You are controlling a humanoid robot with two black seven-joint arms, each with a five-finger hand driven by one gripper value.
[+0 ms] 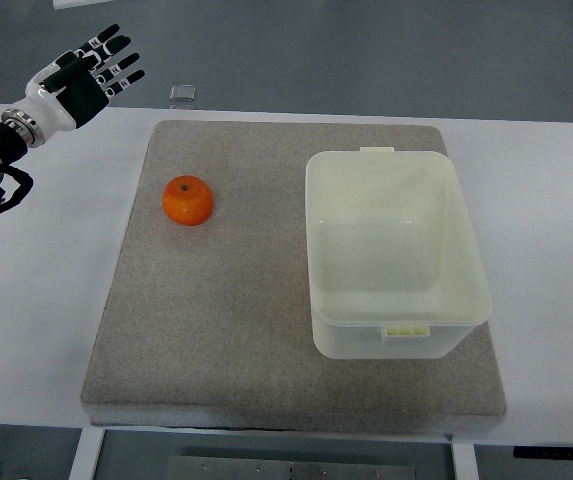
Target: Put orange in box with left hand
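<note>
On the grey mat (266, 340), left of the open box (396, 255) and well apart from it, sits the orange (187, 200), round, its stem end facing up. Beyond the mat's far-left corner, over the white worktop (46, 300), the left hand (91, 70) hovers with fingers spread, holding nothing.

Left hand (86, 70) — black palm, white-and-black segmented fingers, silver wrist ring, black cabling.

- A single top view looks steeply down from the robot's own side, facing the far floor.
- It stands far enough back to take in the table (56, 300) nearly edge to edge, its near corners cropped.
</note>
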